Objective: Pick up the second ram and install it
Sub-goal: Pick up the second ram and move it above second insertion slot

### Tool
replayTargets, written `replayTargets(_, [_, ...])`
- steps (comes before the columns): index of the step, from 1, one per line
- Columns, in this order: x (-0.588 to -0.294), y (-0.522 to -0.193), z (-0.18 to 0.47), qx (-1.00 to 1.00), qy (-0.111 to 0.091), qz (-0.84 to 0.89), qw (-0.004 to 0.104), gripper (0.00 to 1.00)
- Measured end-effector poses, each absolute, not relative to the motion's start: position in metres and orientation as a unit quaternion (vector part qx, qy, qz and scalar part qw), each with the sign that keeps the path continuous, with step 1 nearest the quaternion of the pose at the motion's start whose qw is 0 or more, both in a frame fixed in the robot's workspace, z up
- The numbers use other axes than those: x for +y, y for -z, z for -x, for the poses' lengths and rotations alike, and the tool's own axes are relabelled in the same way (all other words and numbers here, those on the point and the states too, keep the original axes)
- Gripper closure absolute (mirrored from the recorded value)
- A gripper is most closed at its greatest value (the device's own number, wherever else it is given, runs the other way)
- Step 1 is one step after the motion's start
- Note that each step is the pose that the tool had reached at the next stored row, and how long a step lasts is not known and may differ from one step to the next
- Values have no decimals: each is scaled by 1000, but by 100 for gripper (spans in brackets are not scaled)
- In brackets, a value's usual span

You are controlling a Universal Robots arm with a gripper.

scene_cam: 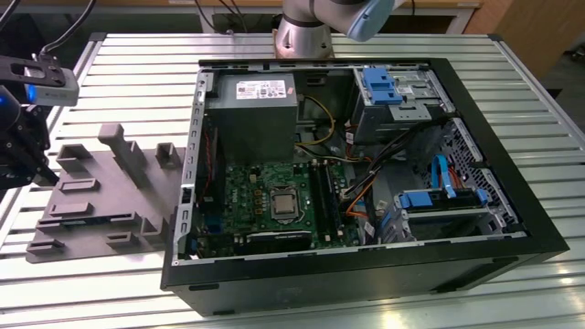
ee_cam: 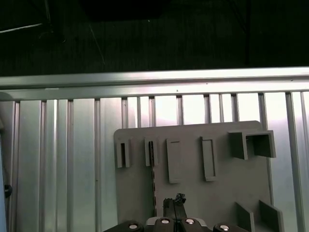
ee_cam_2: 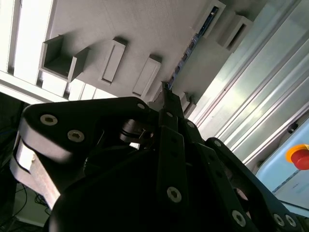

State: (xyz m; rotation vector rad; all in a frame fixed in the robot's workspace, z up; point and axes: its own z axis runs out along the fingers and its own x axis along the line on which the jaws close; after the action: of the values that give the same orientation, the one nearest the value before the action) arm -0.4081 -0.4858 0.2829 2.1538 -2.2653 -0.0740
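Note:
The second ram [ee_cam: 153, 166] is a thin dark stick standing on edge in the slots of the grey plastic tray [ee_cam: 222, 193]. In the second wrist view the second ram [ee_cam_2: 186, 55] runs as a narrow blue-green line away from the fingertips. My gripper [ee_cam: 175, 202] hovers over the tray, just beside the stick's near end, its fingers drawn together with nothing between them. In the exterior view the gripper [scene_cam: 41, 177] hangs at the tray's [scene_cam: 101, 199] edge on that view's left. The green motherboard [scene_cam: 274, 199] lies inside the open computer case [scene_cam: 512, 205].
The case's black walls stand up around the motherboard, with a power supply [scene_cam: 256, 110], blue drive brackets [scene_cam: 388, 86] and loose cables inside. Upright blocks [scene_cam: 117, 140] rise from the tray. The slatted metal table [scene_cam: 137, 75] ends close beyond the tray.

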Motion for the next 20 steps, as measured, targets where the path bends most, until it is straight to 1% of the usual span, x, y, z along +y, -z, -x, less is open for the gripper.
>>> replayTargets(20, [-486, -269, 408, -724, 24, -689, 8, 89])
